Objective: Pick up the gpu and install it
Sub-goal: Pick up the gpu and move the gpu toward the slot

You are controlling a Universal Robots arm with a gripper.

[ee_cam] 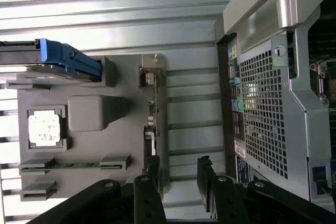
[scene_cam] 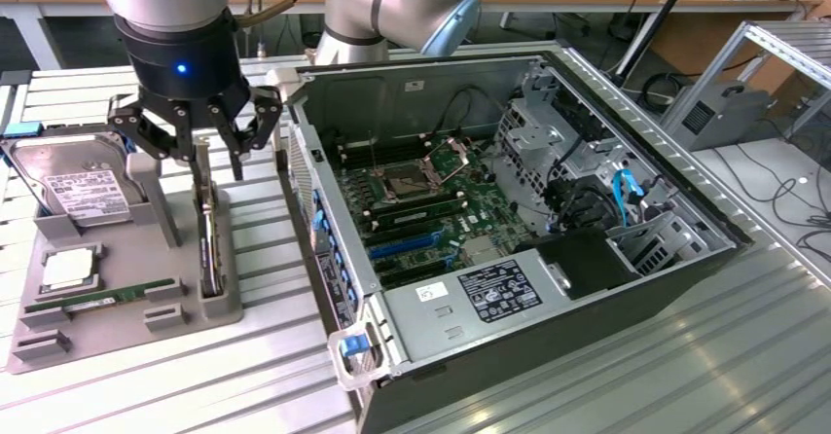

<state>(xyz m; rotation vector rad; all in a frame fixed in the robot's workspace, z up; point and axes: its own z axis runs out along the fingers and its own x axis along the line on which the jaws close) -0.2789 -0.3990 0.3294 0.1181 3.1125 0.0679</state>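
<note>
- Gripper [scene_cam: 204,160] [ee_cam: 178,182]: jaws part open, nothing held; hovers above the gpu [scene_cam: 205,249] [ee_cam: 152,111], no contact seen.
- Gpu location: on the grey tray [scene_cam: 130,329] [ee_cam: 105,140] on the desk [scene_cam: 195,385], in the slot along the tray edge nearest the PC case [scene_cam: 415,89] [ee_cam: 273,103]. Tray and case are side by side, w/ a strip of desk between.
- Done so far: approach only. Gpu not yet lifted.
- Left to do: grasp, lift, carry into the case, seat on the board. Blue slot [scene_cam: 396,247] on the board looks unoccupied, as far as can be judged.
- Gpu pose: stood on its long edge, thin side up, so a narrow dark line is presented to the gripper.
- Long axis: runs far-to-near in the exterior view, approx. parallel to the case's side wall and to the tray's long side.
- Bracket end [ee_cam: 152,71]: at the tray end where the hard drive [scene_cam: 81,193] [ee_cam: 68,59] sits, i.e. the far end in the exterior view.
- Alignment: in the wrist view the card's line runs to one finger [ee_cam: 152,182], not mid-gap; probably partly camera offset, can't be settled.
- Also on the tray, untouched: CPU [scene_cam: 65,271] [ee_cam: 44,128] and memory stick [scene_cam: 120,300] [ee_cam: 73,165].
</note>
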